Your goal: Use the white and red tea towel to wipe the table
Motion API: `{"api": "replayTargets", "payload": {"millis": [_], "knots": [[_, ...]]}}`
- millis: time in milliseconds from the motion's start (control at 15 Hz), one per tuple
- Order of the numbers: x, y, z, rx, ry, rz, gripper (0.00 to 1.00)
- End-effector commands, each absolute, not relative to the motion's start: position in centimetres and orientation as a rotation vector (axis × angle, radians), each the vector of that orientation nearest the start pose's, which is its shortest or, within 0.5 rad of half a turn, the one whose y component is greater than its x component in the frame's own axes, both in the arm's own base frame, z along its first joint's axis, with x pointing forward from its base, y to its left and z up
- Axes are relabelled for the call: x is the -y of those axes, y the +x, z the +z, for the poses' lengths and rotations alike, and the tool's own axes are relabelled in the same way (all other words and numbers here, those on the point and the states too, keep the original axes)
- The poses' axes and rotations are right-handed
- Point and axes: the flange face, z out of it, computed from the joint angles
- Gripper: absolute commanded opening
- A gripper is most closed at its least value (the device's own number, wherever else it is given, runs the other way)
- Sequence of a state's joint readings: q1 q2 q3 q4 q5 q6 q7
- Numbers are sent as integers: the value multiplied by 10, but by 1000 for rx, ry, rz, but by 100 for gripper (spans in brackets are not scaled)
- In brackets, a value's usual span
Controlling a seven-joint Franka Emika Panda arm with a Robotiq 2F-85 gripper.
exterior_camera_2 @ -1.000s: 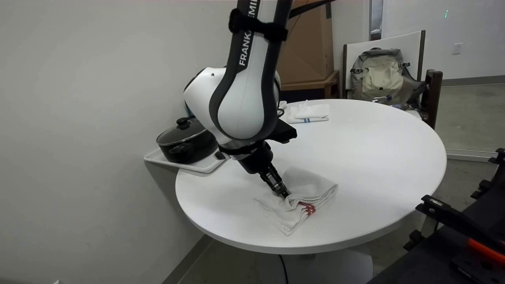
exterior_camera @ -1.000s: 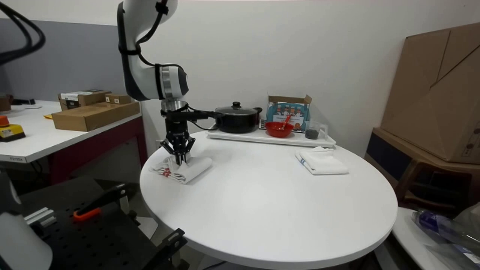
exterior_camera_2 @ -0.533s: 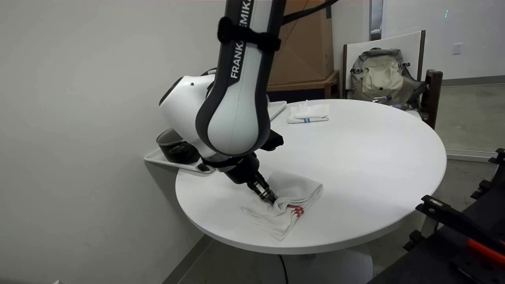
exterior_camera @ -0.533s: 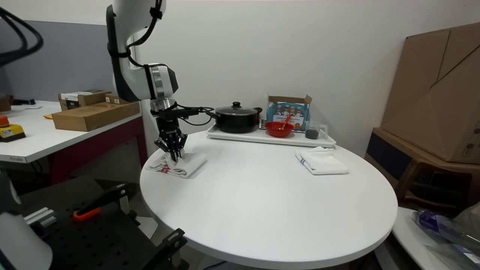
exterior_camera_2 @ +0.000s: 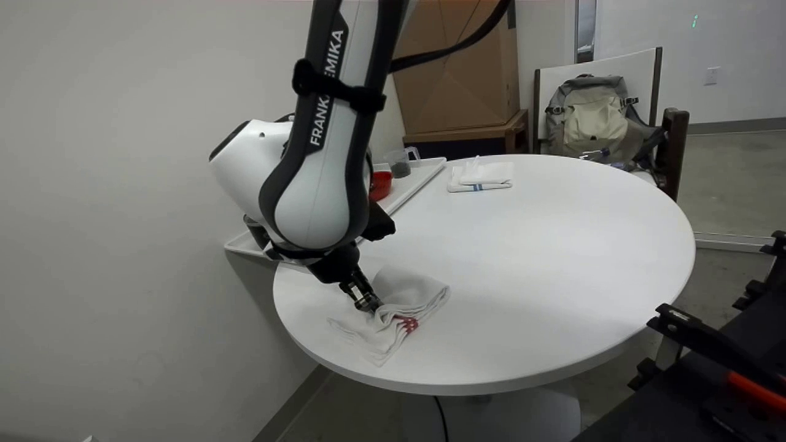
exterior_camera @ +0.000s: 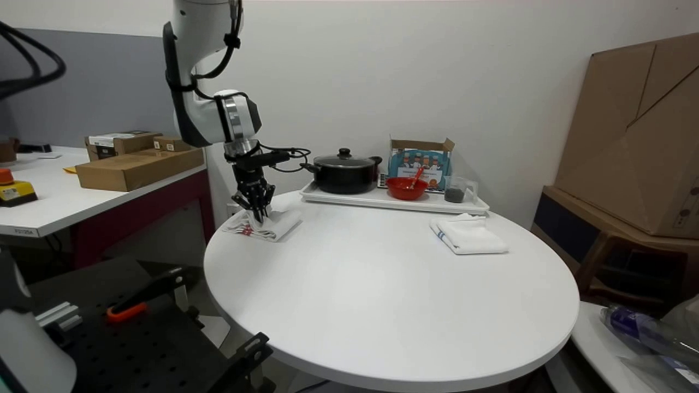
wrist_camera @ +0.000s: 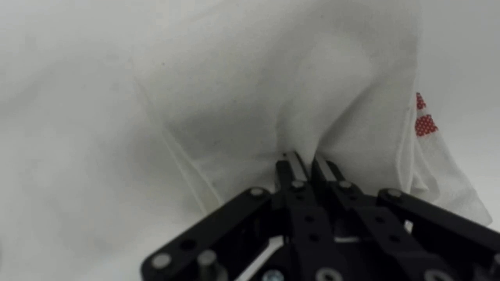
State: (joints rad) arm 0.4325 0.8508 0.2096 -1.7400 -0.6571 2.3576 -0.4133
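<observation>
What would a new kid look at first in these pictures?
Probably the big white-and-black robot arm, bent down with its gripper shut on a fold of the white and red towel, on the round white table. After that, maybe the bright red bowl on the white tray by the wall, with a black pot beside it.

The tea towel [exterior_camera_2: 406, 299], white with red marks at one edge, lies in loose folded layers, pinched into a crease near its middle. It's over by the rim of the round table [exterior_camera: 390, 297], smooth and plain white on top.
</observation>
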Motion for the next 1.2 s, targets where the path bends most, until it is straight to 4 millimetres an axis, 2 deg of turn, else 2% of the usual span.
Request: {"api": "replayTargets", "payload": {"millis": [0,200,400,800,1133], "knots": [[-375,553,64,2272,-2524,122,5],[-361,589,71,2201,-2597,50,5],[-327,624,77,2109,-2691,20,5],[-235,674,86,1874,-2887,38,5],[-151,690,90,1661,-3035,108,5]]}}
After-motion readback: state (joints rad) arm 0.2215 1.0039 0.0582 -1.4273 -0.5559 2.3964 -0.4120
